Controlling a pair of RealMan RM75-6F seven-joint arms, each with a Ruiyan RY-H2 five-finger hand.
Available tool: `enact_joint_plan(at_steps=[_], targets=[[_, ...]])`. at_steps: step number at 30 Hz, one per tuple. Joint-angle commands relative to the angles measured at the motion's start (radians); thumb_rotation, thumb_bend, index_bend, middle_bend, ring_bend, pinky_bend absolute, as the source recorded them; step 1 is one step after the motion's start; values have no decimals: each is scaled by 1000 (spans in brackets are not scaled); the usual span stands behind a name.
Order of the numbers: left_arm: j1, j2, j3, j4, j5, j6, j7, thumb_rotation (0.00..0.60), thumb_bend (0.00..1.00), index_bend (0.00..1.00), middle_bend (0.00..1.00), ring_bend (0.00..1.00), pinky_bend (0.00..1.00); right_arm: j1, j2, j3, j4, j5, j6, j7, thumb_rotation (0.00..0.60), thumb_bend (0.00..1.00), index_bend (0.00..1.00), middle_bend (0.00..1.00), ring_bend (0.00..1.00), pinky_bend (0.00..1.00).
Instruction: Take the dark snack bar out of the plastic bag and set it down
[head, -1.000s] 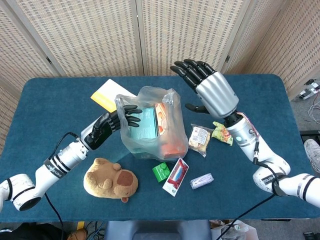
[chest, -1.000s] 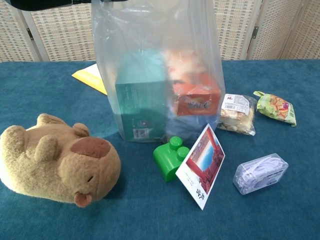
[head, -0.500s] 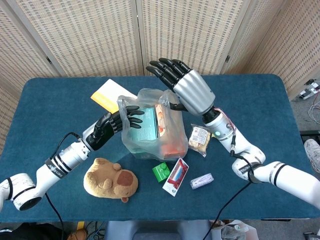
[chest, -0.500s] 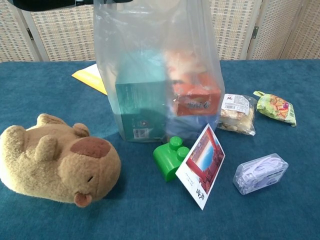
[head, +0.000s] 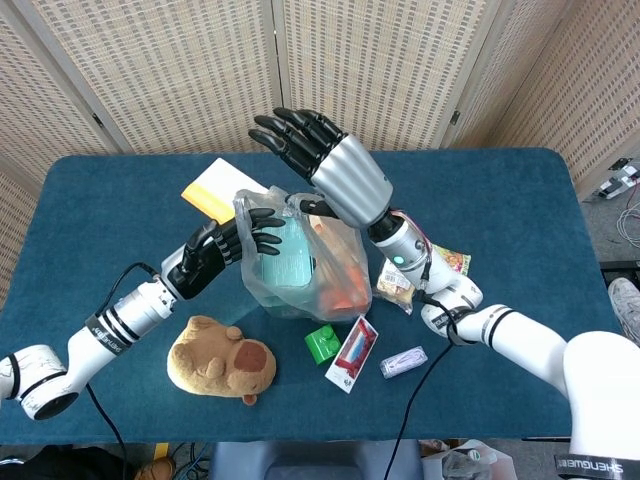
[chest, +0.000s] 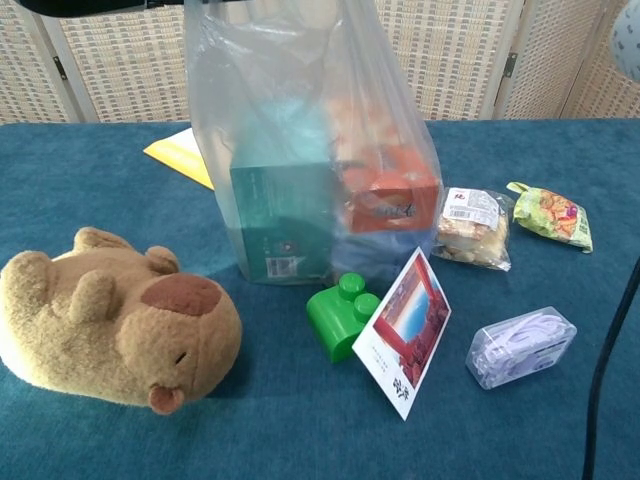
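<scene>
Step in hand, as I judge it: hooking the bag's handles; nothing lifted out yet. Left hand is at the left side of the plastic bag, fingers open over the teal box; right hand hovers above the opening, fingers spread, empty, not yet inside.

Dark snack bar: probably the dim bluish shape low in the bag, under the orange box and beside the teal box; too blurred by the plastic to be sure.

Next move calls for both hands to lift the bag by its handles.

Count: one bag; two boxes inside; on the table one plush capybara, one green block, one card, one yellow envelope, two snack packets, one small clear pouch.
</scene>
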Motion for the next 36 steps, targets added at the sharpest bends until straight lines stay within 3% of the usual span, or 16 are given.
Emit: enact_joint_plan(at_steps=[1,13,36], targets=[[2,6,0,-3,2,5,-9,76,222,130,147,189,191,-1,3,13,-40,19,21,-11,600,2,106,145,115,208],[-7,24,6,-34,42,26,-64,75,221,130,149,188,191,-24,71,41,-275,99,-3,-187,600,0,0,99,35,120],[-56,-2,4,-25,54,36,-90,15,222,140,178,188,183,-6,86,46,-353,141,-47,-241,600,0,0,44,0,59]])
